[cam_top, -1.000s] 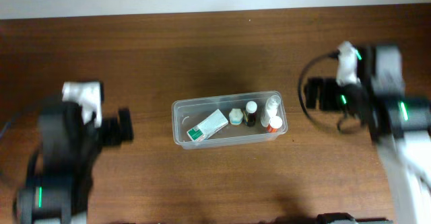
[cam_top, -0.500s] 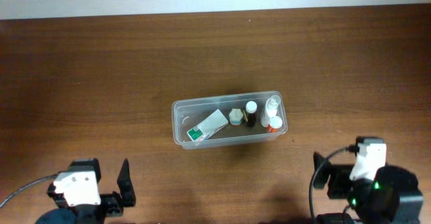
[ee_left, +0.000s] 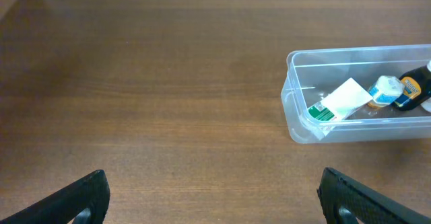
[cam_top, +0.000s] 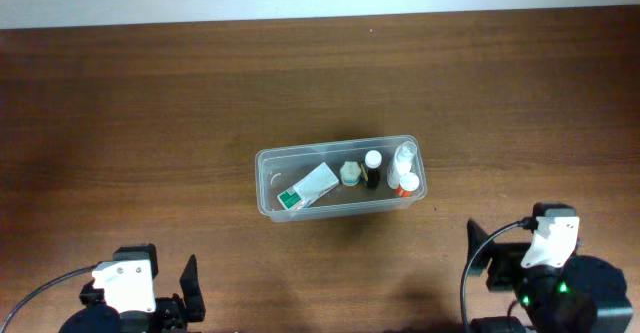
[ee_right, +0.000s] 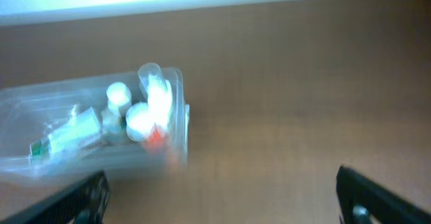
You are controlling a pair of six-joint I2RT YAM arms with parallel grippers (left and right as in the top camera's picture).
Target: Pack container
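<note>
A dark brown wood-grain surface (cam_top: 150, 123) fills the overhead view, smooth and matte. Near its middle sits the container (cam_top: 270, 173), a clear plastic rectangular tub with rounded corners and a raised rim, its long side running left to right and slightly tilted.

Five small items lie inside it. Toward the left is a flat white packet (cam_top: 308, 186) with a green end, lying at an angle on the floor of the tub. To its right is a small pale-capped jar (cam_top: 350, 173), then a dark bottle (cam_top: 372, 169) with a round white cap. At the right end, close together, are a clear bottle (cam_top: 404, 157) and a white-topped bottle (cam_top: 407, 184) with an orange-red band.

Both arms sit at the near edge of the overhead view, one in each corner, well apart from the tub. The left gripper (ee_left: 212, 183) is spread wide, its two black fingertips at the bottom corners of its wrist view, holding nothing, with the tub at the upper right. The right gripper (ee_right: 221, 183) is likewise spread wide and empty; its blurred wrist view shows the tub at the upper left.
</note>
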